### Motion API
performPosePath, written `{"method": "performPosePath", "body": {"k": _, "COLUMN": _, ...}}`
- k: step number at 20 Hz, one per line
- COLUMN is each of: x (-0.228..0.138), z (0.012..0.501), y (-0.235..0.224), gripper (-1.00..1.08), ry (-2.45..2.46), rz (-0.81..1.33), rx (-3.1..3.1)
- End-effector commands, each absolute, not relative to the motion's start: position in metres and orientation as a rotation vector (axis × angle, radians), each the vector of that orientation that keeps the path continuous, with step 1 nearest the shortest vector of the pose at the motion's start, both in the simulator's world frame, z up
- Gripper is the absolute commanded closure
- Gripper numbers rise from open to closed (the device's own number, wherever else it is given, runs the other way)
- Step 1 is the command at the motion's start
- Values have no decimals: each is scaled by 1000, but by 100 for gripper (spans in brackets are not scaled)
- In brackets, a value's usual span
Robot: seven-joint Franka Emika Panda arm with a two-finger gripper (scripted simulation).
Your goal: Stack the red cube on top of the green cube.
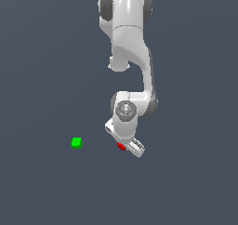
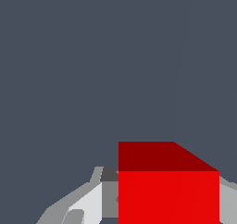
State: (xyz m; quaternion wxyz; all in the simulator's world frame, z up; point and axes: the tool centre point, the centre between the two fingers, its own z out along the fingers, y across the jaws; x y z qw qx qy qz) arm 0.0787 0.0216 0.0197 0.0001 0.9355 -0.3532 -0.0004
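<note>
The red cube (image 1: 121, 146) is mostly hidden under my gripper (image 1: 126, 146) in the exterior view, with only a red sliver showing. In the wrist view the red cube (image 2: 168, 195) fills the gap between the fingers (image 2: 90, 202), and both fingers touch its sides. The gripper is shut on it. The green cube (image 1: 77, 143) sits alone on the dark floor toward the exterior view's left, well apart from the gripper. It does not show in the wrist view.
The white arm (image 1: 130, 38) reaches down from the top of the exterior view. The floor (image 1: 186, 182) is a plain dark grey surface with nothing else showing on it.
</note>
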Motion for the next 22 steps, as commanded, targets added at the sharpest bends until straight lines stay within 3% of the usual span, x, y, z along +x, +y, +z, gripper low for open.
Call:
{"method": "performPosePath", "body": {"k": 1, "x": 79, "z": 20, "y": 22, "gripper": 108, "ry": -1110, "rz": 0, "rx": 2939}}
{"method": "performPosePath", "body": {"k": 13, "x": 79, "z": 24, "y": 22, "gripper": 108, "ry": -1109, "rz": -1, "rx": 2939}}
{"method": "performPosePath", "body": {"k": 22, "x": 77, "z": 75, "y": 22, "gripper": 108, "ry": -1109, "rz": -1, "rx": 2939}}
